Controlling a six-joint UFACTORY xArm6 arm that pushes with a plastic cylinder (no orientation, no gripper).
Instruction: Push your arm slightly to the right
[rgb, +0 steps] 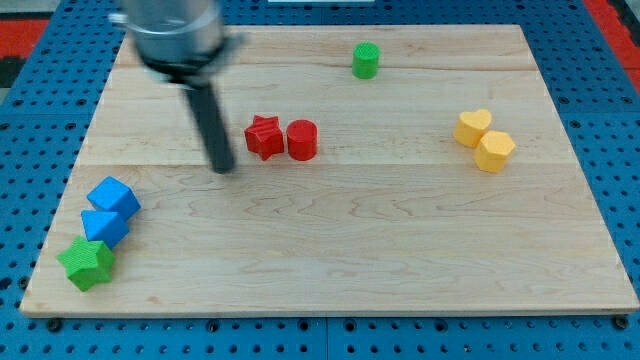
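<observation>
My tip is moving over the wooden board, left of centre. A red star block lies just to its right and slightly above, with a small gap between them. A red cylinder touches the star's right side. The dark rod rises from the tip toward the view's top left, where the grey arm body is blurred.
A green cylinder stands near the view's top. Two yellow blocks sit together at the right. Two blue blocks and a green star cluster at the bottom left, near the board's edge.
</observation>
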